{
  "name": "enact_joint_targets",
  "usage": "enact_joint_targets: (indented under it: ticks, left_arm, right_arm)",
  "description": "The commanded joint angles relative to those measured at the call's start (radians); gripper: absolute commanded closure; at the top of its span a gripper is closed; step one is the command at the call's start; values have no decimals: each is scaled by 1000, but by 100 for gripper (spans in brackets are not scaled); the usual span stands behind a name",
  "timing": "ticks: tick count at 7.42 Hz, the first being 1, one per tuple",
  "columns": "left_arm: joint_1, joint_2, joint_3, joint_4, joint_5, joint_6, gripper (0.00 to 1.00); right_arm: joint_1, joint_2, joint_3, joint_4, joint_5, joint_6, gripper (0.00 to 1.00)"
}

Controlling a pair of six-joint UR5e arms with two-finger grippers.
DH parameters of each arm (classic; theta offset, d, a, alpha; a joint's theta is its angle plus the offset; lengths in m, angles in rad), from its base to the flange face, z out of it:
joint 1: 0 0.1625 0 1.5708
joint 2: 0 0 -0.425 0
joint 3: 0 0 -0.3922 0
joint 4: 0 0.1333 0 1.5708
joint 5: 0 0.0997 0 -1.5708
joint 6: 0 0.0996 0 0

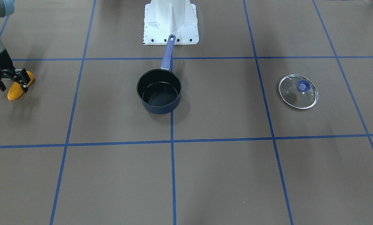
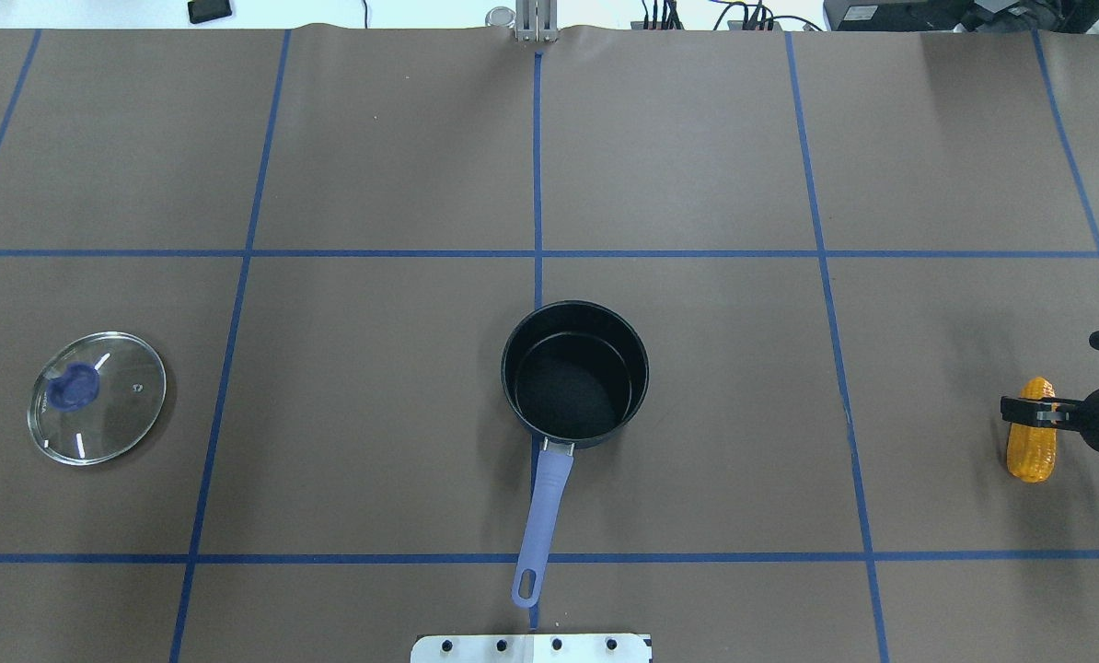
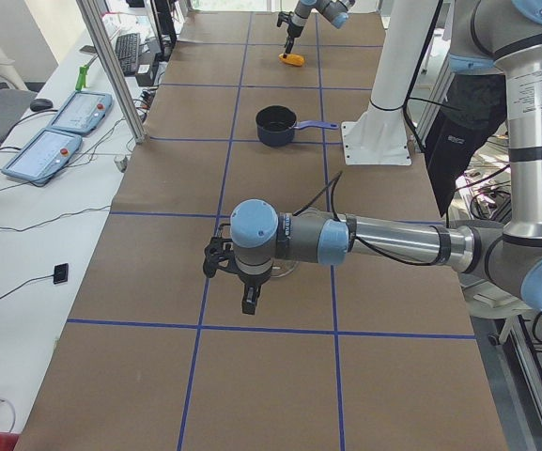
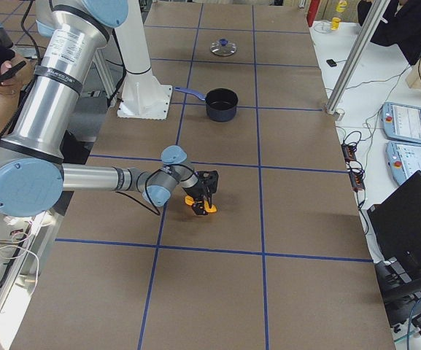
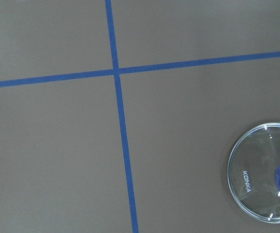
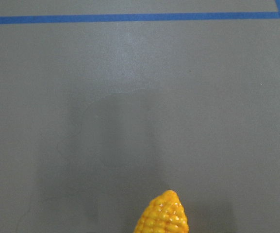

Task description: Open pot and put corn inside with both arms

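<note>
The corn (image 1: 16,90) lies on the table at the robot's far right; it also shows in the overhead view (image 2: 1033,447) and its tip in the right wrist view (image 6: 163,216). My right gripper (image 1: 14,89) is open, with its fingers straddling the corn's middle. The dark blue pot (image 1: 161,107) stands open and empty at the table's centre, handle toward the base. Its glass lid (image 2: 97,398) with a blue knob lies flat at the far left. My left gripper (image 3: 242,287) hangs above the lid and shows only in the exterior left view; it is open.
The white base plate (image 1: 171,31) sits just behind the pot's handle (image 1: 167,53). Blue tape lines cross the brown table. An operators' bench with tablets (image 3: 69,113) runs along the far edge. The lid fills the lower right of the left wrist view (image 5: 266,172).
</note>
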Motion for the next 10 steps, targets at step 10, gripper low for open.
enact_joint_targets:
  ticks: [10]
  left_arm:
    - [-4, 47, -22, 75, 17, -9, 2]
  right_arm:
    - [93, 525, 128, -363, 162, 38, 100]
